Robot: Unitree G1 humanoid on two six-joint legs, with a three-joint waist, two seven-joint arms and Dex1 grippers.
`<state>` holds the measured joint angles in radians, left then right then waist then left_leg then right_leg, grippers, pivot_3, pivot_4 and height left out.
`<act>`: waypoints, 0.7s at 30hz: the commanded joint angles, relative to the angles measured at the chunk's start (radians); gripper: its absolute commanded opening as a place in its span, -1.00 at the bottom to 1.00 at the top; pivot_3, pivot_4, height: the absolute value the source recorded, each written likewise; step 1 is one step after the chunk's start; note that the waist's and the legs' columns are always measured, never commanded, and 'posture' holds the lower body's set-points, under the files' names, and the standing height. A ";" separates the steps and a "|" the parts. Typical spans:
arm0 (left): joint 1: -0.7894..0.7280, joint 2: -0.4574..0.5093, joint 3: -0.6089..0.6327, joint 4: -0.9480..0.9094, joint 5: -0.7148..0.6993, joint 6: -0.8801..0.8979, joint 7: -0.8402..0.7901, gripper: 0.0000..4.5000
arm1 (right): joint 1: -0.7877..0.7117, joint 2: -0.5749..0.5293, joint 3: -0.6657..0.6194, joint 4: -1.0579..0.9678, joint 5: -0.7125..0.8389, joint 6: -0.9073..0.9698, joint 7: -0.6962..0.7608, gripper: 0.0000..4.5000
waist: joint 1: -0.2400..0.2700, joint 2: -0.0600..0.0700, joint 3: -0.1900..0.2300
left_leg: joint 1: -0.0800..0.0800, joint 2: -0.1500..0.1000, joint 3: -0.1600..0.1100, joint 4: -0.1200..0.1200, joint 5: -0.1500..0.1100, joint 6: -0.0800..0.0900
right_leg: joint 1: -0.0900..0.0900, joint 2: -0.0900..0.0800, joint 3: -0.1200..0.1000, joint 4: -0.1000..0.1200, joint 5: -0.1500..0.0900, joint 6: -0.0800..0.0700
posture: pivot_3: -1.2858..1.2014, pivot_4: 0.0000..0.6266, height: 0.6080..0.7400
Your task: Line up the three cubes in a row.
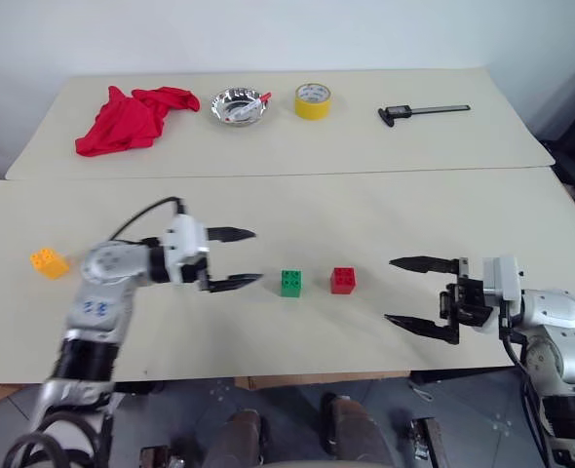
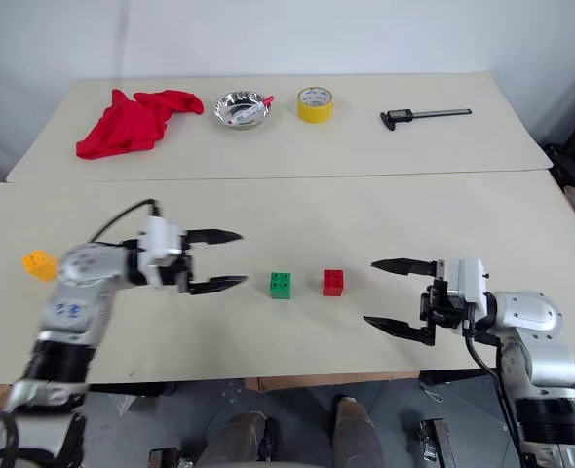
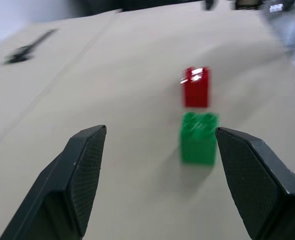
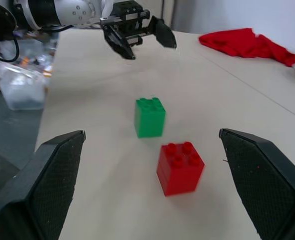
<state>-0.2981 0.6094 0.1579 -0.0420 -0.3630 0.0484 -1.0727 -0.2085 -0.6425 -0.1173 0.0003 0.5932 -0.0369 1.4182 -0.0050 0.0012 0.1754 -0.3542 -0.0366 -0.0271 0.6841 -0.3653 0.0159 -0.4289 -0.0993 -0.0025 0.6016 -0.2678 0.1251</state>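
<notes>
The green cube [image 1: 291, 283] and red cube [image 1: 343, 280] sit side by side mid-desk; the orange-yellow cube [image 1: 49, 261] lies well apart at nine o'clock. Both the left gripper [image 1: 237, 258] and right gripper [image 1: 411, 293] have released, empty jaws. Best fetch the stray cube leftward, then set it level beside green.

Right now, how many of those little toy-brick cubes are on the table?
3. The green cube and red cube sit side by side near the table's middle; the orange-yellow cube lies apart, far off on the robot's left.
</notes>
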 commanded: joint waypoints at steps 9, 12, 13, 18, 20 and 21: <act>0.779 -0.528 0.677 -0.290 -0.078 -0.146 0.633 0.99 | -0.181 0.102 0.113 -0.007 0.003 -0.020 0.081 1.00 | 0.023 -0.007 -0.001 | 0.000 -0.001 -0.001 0.001 -0.003 0.002 | 0.003 -0.003 0.003 -0.007 -0.001 -0.001 | 0.03 -0.52 1.00; 0.839 -0.595 0.679 -0.236 -0.088 -0.189 0.663 0.99 | -0.188 0.103 0.110 0.013 -0.006 -0.049 0.096 1.00 | 0.041 -0.008 -0.001 | 0.001 -0.003 -0.003 0.001 -0.004 0.005 | 0.007 -0.005 0.002 -0.011 0.000 -0.001 | 0.03 -0.52 1.00; 0.847 -0.603 0.670 -0.226 -0.096 -0.192 0.664 0.99 | -0.190 0.105 0.109 0.020 -0.009 -0.059 0.097 1.00 | 0.042 -0.008 -0.001 | 0.002 -0.004 -0.004 0.001 -0.004 0.005 | 0.008 -0.006 0.002 -0.011 0.000 -0.001 | 0.03 -0.52 1.00; 0.768 -0.551 0.619 -0.200 -0.057 -0.177 0.748 0.99 | -0.195 0.108 0.107 0.032 -0.017 -0.074 0.082 1.00 | 0.027 -0.008 -0.001 | 0.002 -0.003 -0.003 0.001 -0.005 0.005 | 0.008 -0.005 0.002 -0.010 0.000 0.000 | 0.03 -0.52 1.00; 0.667 -0.481 0.607 -0.193 -0.036 -0.107 0.837 0.99 | -0.194 0.107 0.111 0.030 -0.017 -0.066 0.077 1.00 | 0.029 -0.008 -0.001 | 0.002 -0.002 -0.004 0.001 -0.005 0.003 | 0.008 -0.003 0.002 -0.010 0.000 0.000 | 0.03 -0.52 1.00; 0.613 -0.448 0.604 -0.177 -0.038 -0.080 0.869 0.99 | -0.193 0.108 0.112 0.029 -0.018 -0.065 0.075 1.00 | 0.031 -0.008 -0.001 | 0.002 -0.002 -0.004 0.001 -0.005 0.003 | 0.007 -0.003 0.001 -0.009 0.000 -0.001 | 0.03 -0.52 1.00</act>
<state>0.3480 0.1218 0.7587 -0.2104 -0.4130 -0.0558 -0.2584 -0.3925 -0.5368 0.0039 0.0468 0.5695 -0.0951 1.4931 0.0257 -0.0066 0.1742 -0.3527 -0.0380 -0.0326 0.6855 -0.3691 0.0171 -0.4229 -0.1017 -0.0020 0.5939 -0.2681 0.1244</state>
